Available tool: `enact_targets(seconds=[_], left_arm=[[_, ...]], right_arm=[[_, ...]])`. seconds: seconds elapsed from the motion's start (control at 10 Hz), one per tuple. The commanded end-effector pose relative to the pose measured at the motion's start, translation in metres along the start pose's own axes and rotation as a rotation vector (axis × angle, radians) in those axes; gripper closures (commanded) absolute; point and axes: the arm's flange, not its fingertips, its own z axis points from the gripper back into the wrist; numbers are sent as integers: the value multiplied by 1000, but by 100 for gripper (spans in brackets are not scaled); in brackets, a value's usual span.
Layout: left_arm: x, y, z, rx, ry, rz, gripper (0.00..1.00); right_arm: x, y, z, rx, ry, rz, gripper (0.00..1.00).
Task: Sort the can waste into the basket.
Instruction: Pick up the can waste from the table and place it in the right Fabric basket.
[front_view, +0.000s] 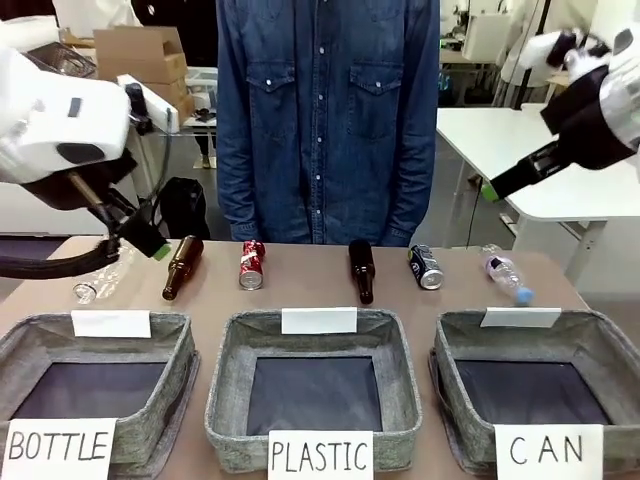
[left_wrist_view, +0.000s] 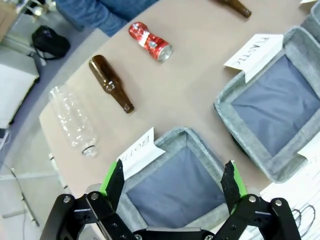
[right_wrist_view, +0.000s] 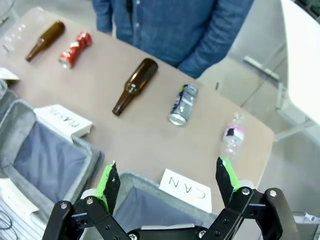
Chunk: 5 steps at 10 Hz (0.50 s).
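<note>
- The red can (front_view: 251, 265) lies on its side on the table (front_view: 320, 292), between a brown bottle (front_view: 182, 267) and a second brown bottle (front_view: 361, 270).
- The dark can (front_view: 426, 267) lies on its side just beyond that second brown bottle, near a small clear bottle (front_view: 503, 272). It is the can closer to the basket (front_view: 612, 345) signed CAN, whose dark base is bare.
- Both cans are probably light, thin-walled metal that dents under a hard squeeze.
- The red can is crushed and pinched in at the middle. That waist looks like the best place to hold it, and the creases should resist slipping.
- The dark can is round and smooth, so it may roll or slide. A hold across the middle of its body, square to its length, seems safest.
- The left hand (left_wrist_view: 173, 169) has its fingers apart and holds nothing, above the bottle basket (left_wrist_view: 172, 134).
- The right hand (right_wrist_view: 166, 167) has its fingers apart and is empty, above the basket.
</note>
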Motion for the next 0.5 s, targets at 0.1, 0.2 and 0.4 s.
enact_targets(seconds=[0.1, 0.2, 0.4], left_arm=[[-27, 49, 10, -336, -55, 136, 0], [-53, 81, 12, -573, -146, 222, 0], [-120, 136, 14, -747, -373, 575, 0]], right_arm=[[-25, -22, 5, 369, 85, -256, 0], [-40, -36, 21, 535, 114, -402, 0], [-76, -75, 49, 713, 92, -703, 0]])
